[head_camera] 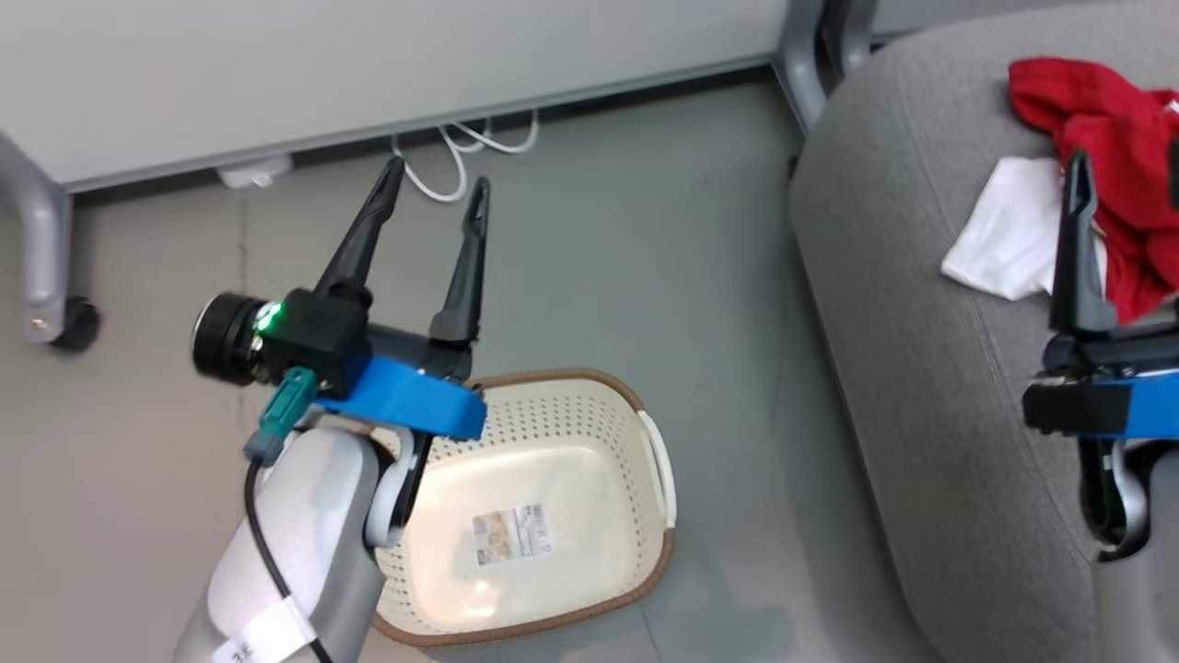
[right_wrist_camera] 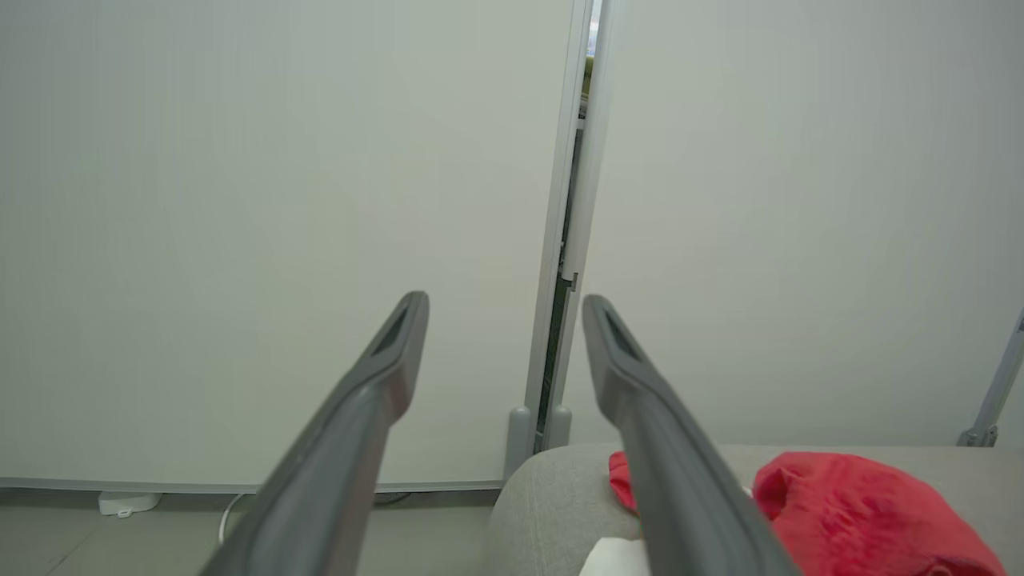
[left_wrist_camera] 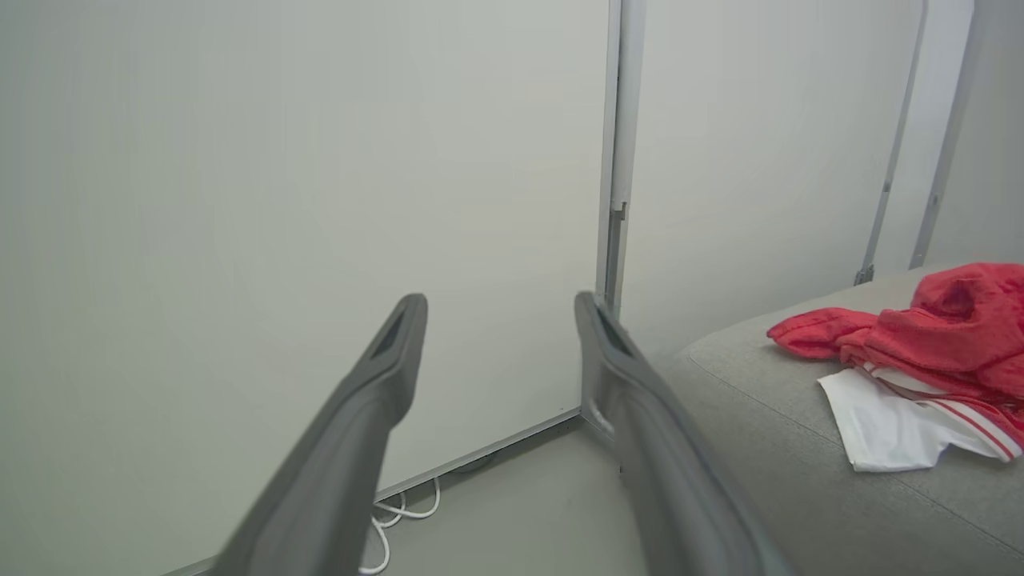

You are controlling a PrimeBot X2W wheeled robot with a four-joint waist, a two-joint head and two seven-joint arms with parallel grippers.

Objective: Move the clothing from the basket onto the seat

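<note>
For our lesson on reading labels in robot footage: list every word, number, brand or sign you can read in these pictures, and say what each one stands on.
Sticker on the inside bottom of the basket: printed, but too small and blurred to read.
White tag on the left forearm: a few dark marks at the picture's edge, unreadable.
No other words, numbers or signs can be made out.

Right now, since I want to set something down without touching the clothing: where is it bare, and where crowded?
Free: the seat between its rounded left edge and the clothing, and its near stretch; the basket, empty but for a label. Crowded: the seat's far right, by the right hand.
</note>
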